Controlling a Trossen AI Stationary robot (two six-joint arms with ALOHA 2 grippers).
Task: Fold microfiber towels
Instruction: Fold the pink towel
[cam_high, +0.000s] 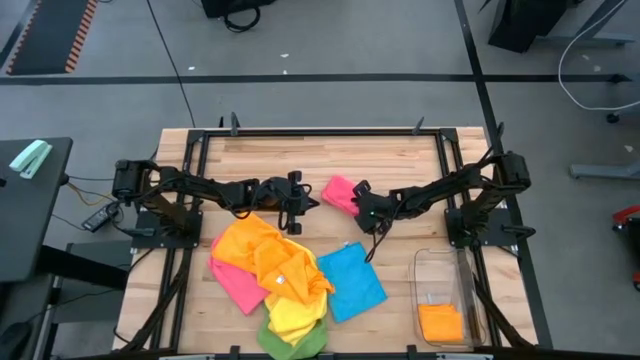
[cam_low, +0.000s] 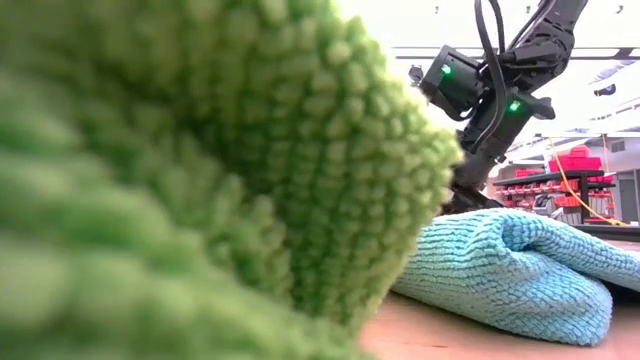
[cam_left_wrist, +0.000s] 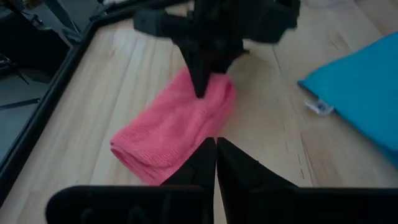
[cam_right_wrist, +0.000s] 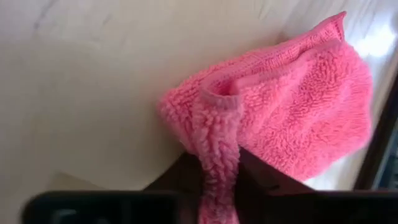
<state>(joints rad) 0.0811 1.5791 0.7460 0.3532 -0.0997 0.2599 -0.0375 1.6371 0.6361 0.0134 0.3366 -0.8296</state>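
Observation:
A pink microfiber towel (cam_high: 338, 189), folded into a small bundle, lies on the wooden table (cam_high: 300, 155) at mid-table. My right gripper (cam_high: 357, 203) is shut on its right end. My left gripper (cam_left_wrist: 216, 148) hangs shut just left of the bundle, touching nothing. Nearer the front lies a loose pile of towels: orange (cam_high: 262, 250), a second pink one (cam_high: 234, 282), yellow (cam_high: 292, 312), green (cam_high: 295, 342) and blue (cam_high: 350, 282). The green towel (cam_low: 200, 170) fills most of the low view. My right gripper pinches a bunched ridge of the pink towel's hemmed edge (cam_right_wrist: 219, 134) between its two fingers, taking several layers at the bundle's right end (cam_left_wrist: 214, 93). The fingers slant down from the table's right side. The rest of the towel lies on the table, slack.
A clear plastic bin (cam_high: 447, 270) stands at the front right with a folded orange towel (cam_high: 440, 322) inside. A black frame (cam_high: 320, 133) runs along the table's edges. Bare wood shows beyond the pink bundle toward the far edge.

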